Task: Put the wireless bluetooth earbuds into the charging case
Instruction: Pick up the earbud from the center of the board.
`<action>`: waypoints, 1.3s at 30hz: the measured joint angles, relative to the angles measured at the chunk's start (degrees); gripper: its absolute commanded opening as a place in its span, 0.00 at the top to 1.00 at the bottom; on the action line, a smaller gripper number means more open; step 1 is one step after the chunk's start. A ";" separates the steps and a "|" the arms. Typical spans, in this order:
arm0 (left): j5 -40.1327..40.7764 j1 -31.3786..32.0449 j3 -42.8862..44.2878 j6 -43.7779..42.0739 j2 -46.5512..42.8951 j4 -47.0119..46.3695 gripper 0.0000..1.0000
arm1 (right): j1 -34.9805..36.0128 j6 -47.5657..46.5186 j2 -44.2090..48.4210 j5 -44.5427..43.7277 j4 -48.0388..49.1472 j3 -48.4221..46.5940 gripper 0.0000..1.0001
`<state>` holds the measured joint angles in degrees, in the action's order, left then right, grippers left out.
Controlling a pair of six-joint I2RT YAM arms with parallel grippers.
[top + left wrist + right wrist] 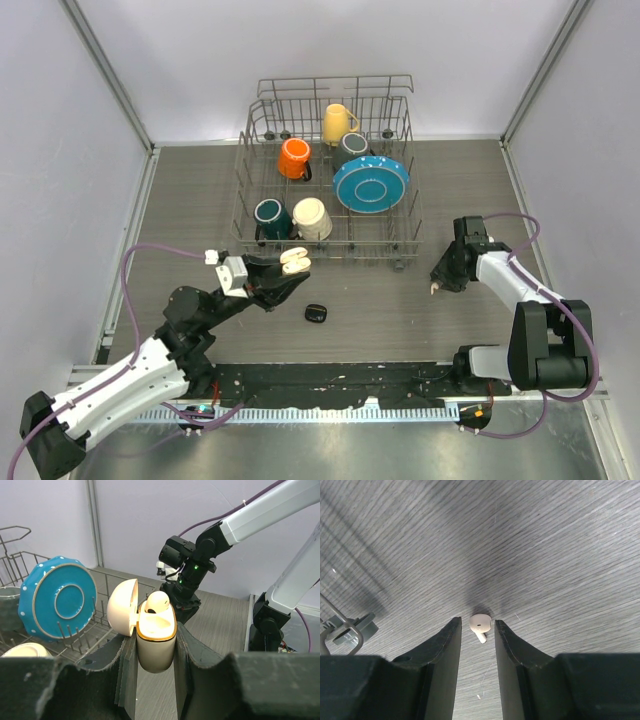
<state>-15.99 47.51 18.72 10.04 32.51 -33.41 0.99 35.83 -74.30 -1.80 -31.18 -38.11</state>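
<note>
The right fingers [445,655] stand a little apart on the tabletop [560,555] with a loose white earbud [480,624] between their very tips. Whether they already pinch it I cannot tell, since a sliver of gap shows on one side. That is the first hazard. The bud is tiny, rounded and smooth, and caught so far out on the tips it could squirt forward or roll as they close, or twist so that its stem points the wrong way for the socket. Well apart from it, the left fingers [186,645] are clamped on the lower body of the cream case [156,640], held roughly upright off the tabletop with its lid [122,605] swung open to one side. One white earbud [157,601] sits in the case, though it looks perched high and perhaps not fully seated. A clumsy approach could knock it out or catch the lid. A downward push on the free socket could also tilt the case in its grip or slide it down. A closed black case [316,313] lies on the tabletop below the cream one. No black earbuds show.
</note>
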 measured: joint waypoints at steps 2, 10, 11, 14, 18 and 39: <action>0.00 0.00 0.00 0.00 0.09 0.00 1.00 | 0.00 0.00 0.00 0.00 0.04 0.28 0.62; 0.02 0.00 -0.02 0.00 0.26 0.00 1.00 | 0.00 0.02 -1.01 0.44 0.76 1.40 0.61; 0.04 0.00 -0.04 0.00 0.26 -0.02 1.00 | 0.00 0.02 -1.16 0.48 0.81 1.40 0.61; 0.31 0.00 -0.22 0.00 0.26 -0.02 1.00 | 0.00 0.04 -1.29 0.70 1.33 1.40 0.62; 0.50 0.00 -0.22 0.00 0.24 -0.02 1.00 | 0.00 0.09 -1.51 0.92 2.23 1.40 0.62; 1.07 0.00 -0.44 0.00 0.63 -0.02 1.00 | -0.13 -0.24 -2.58 2.51 4.02 1.07 0.61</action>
<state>-14.92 47.51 18.28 10.04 33.15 -33.43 0.86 35.59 -76.88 0.71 -27.16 -37.04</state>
